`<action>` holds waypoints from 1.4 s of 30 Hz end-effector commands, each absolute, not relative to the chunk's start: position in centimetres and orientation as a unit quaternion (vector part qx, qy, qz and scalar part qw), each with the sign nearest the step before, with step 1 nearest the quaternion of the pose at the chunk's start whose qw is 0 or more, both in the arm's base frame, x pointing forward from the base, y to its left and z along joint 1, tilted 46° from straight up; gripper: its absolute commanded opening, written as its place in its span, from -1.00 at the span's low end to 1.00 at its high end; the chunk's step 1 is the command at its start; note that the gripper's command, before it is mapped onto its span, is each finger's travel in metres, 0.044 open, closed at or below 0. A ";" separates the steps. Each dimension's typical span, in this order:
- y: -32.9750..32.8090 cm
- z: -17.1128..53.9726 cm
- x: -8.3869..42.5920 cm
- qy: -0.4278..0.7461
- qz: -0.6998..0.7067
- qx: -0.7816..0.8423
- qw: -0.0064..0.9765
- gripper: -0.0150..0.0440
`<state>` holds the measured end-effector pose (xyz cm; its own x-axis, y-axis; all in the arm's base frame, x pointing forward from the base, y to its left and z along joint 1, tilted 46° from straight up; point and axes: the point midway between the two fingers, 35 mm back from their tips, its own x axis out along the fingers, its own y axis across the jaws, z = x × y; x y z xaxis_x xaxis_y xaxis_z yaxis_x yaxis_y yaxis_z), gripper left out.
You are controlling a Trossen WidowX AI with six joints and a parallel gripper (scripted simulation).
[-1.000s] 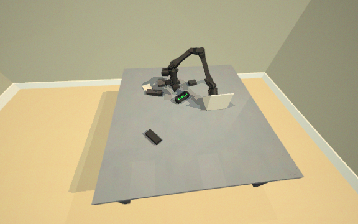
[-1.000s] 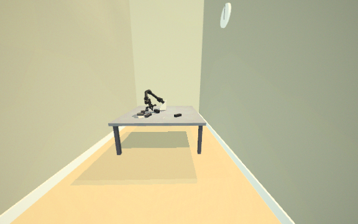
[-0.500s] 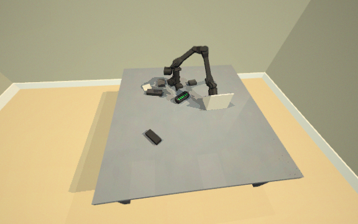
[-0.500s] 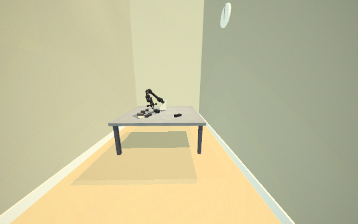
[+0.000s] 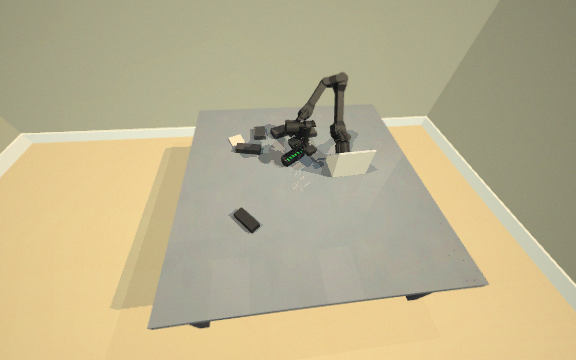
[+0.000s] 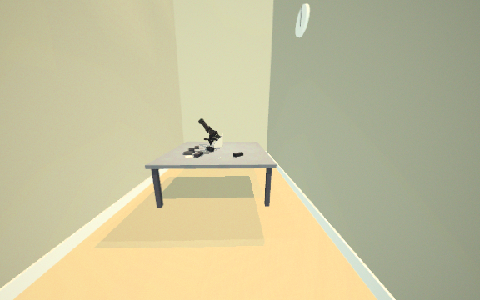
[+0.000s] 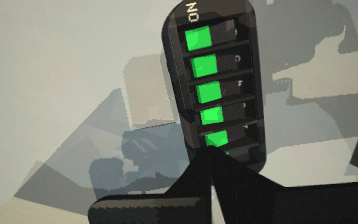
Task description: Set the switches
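The dark grey controller unit (image 5: 293, 157) (image 6: 210, 148) (image 7: 237, 94) sits on the bench with its switches facing up. The wrist view shows five green ends in a row toward the side marked ON, with dark ends opposite. The sixth switch is mostly hidden behind the fingers, with only a sliver of green showing. Which ends are pressed down is hard to tell. The label on the underside is hidden. My gripper (image 7: 207, 151) is shut and empty, with its tips over the unit's near end in the wrist view. Whether they touch it cannot be told.
A pale upright panel (image 5: 353, 164) stands beside the arm's base. Dark modules lie left of the unit (image 5: 248, 148) (image 5: 259, 132) and around the gripper. A pale flat square (image 5: 236, 139) lies behind one. Another dark block (image 5: 246, 220) (image 6: 238, 154) lies apart on the bench (image 5: 318, 230).
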<state>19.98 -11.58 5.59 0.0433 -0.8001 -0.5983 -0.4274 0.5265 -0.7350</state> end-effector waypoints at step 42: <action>-14.3 0.5 16.0 0.639 -0.167 -0.540 0.522 -0.49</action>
<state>16.24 -13.98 0.81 0.1282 -0.8646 -0.4859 -0.5096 0.3629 -0.7801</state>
